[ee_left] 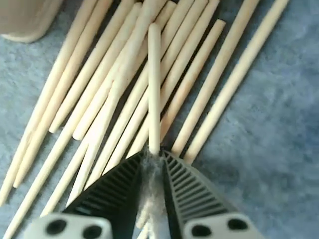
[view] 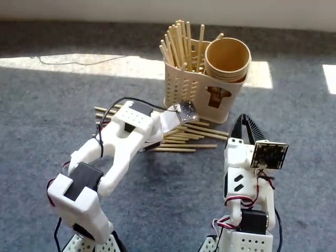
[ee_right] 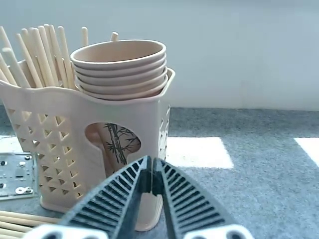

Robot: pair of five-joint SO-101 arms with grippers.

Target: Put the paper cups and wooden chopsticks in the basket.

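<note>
The grey carpet (view: pixel 47 115) bears the upright basket (view: pixel 181 89), which holds a nested stack of paper cups (view: pixel 227 56) beside a bundle of upright chopsticks (view: pixel 178 44). The right gripper (ee_right: pixel 152 169) faces the basket, jaws closed on nothing. The left gripper (ee_left: pixel 154 155) pinches the end of 1 chopstick (ee_left: pixel 154 84) above the loose chopsticks (view: pixel 189 137) lying just beside the basket.

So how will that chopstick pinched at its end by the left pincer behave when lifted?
The chopstick looks like stiff, thin wood, so it should stay straight and weigh little. The left pincer grips only its end, so it may pivot or droop. Round and smooth, it could slip out, or roll if dropped on the other chopsticks.
</note>
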